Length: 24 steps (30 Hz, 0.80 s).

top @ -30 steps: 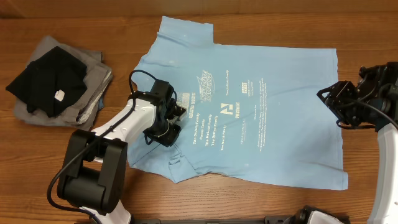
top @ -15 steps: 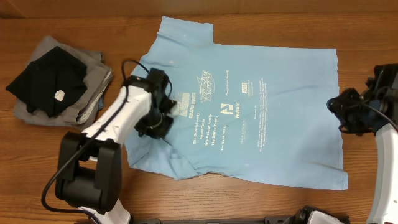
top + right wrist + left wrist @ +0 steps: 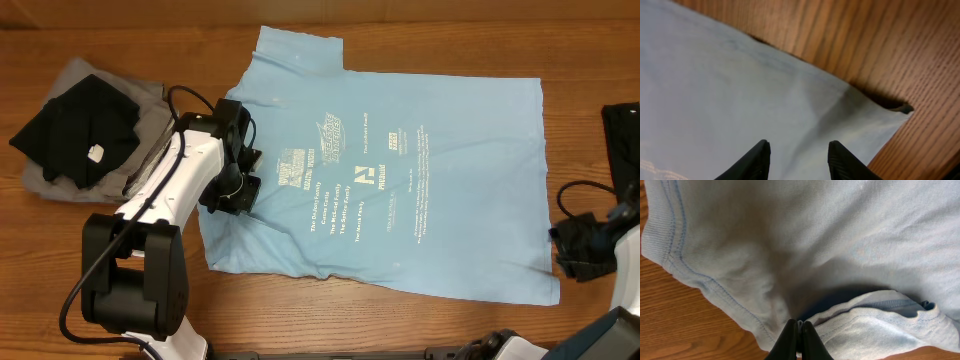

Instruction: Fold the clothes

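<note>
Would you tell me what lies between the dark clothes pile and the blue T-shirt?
Overhead view: the left arm crosses bare wooden table between pile and T-shirt.

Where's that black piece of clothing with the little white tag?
In the overhead view, the black garment lies atop the grey garment at the table's left end, just left of the left gripper and the blue T-shirt.

The whole scene rests on a wooden bench of warm reddish-brown, its fine dark grain running lengthwise across the overhead view. Close up in the wrist views, the same wood shows tight parallel streaks and a faint sheen. The light is soft and even, casting only short, dim shadows on the surface.
</note>
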Motion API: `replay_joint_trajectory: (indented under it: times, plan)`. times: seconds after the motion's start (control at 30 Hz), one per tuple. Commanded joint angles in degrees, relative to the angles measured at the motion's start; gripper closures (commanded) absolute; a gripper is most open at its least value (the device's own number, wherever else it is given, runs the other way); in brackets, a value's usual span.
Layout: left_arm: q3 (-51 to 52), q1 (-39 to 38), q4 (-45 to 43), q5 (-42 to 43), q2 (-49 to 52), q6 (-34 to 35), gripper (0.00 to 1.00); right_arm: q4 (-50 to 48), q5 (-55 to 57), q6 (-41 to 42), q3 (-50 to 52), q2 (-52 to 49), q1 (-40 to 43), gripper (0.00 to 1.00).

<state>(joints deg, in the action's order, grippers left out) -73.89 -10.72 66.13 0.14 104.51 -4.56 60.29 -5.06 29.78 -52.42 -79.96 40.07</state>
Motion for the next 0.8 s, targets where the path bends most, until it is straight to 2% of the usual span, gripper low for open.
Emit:
replay_joint_trajectory:
  times: [0.0, 0.07, 0.43, 0.67, 0.77]
  plan:
    - [-0.96, 0.31, 0.04, -0.57, -0.39, 1.31, 0.96, -0.39, 0.76, 0.72, 1.03, -0.74, 2.67, 0.59]
    - [-0.96, 0.31, 0.11, -0.55, -0.39, 1.62, 0.96, -0.37, 0.98, 0.74, 1.62, -0.98, 4.28, 0.59]
    - [-0.96, 0.31, 0.66, -0.04, -0.39, 2.45, 0.96, 1.18, 1.60, 0.72, 5.77, -1.14, 14.78, 0.76]
    - [-0.96, 0.31, 0.26, 2.12, -0.39, 2.43, 0.96, -5.88, 0.94, 0.72, 13.62, -1.14, 15.61, 0.75]
    - [-0.96, 0.31, 0.28, 2.45, -0.39, 2.40, 0.96, -9.16, 1.42, 0.72, 15.89, -1.14, 15.61, 0.69]
